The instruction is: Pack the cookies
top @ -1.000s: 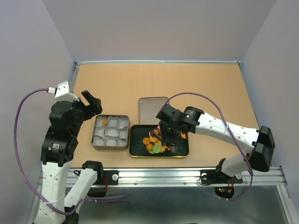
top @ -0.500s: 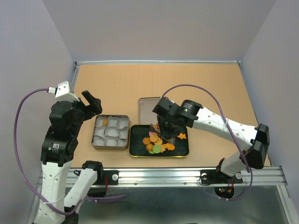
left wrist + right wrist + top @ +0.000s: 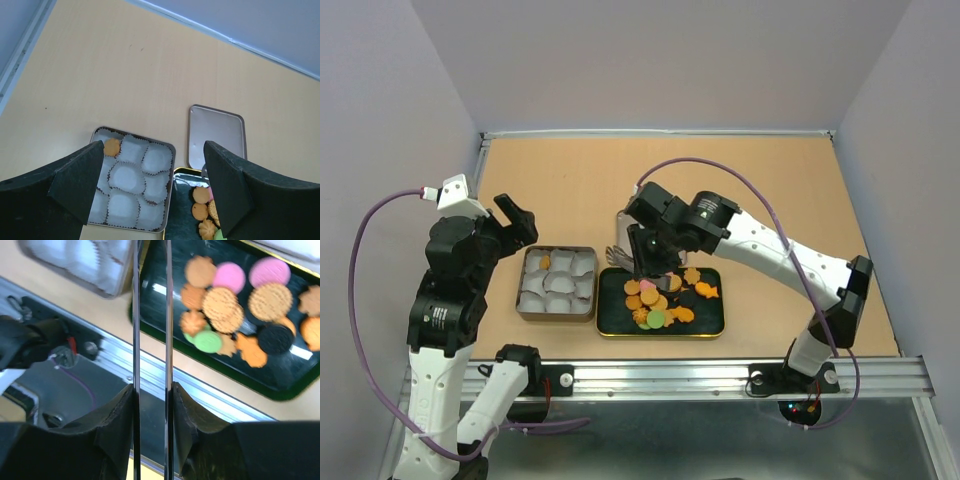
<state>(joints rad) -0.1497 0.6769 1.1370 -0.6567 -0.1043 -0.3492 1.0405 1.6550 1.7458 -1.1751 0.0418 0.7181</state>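
The cookies (image 3: 660, 303) lie in a heap in a dark tray (image 3: 712, 318); they also show in the right wrist view (image 3: 235, 305) and at the bottom of the left wrist view (image 3: 202, 205). One orange cookie (image 3: 545, 262) sits in the far-left cup of a metal box of white paper cups (image 3: 558, 283). My right gripper (image 3: 648, 255) is shut on thin metal tongs (image 3: 150, 315), over the tray's far-left corner. The tong tips run out of the wrist view, so I cannot tell if they hold anything. My left gripper (image 3: 517, 222) is open and empty, high above the box (image 3: 132, 180).
The box's flat metal lid (image 3: 632, 226) lies on the table just behind the tray, partly under my right arm. The metal rail at the table's near edge (image 3: 210, 390) shows below the tray. Grey walls enclose the table on three sides.
My right arm has swung left and back with the tongs, from over the middle of the tray to its far-left corner. The left arm has not moved.
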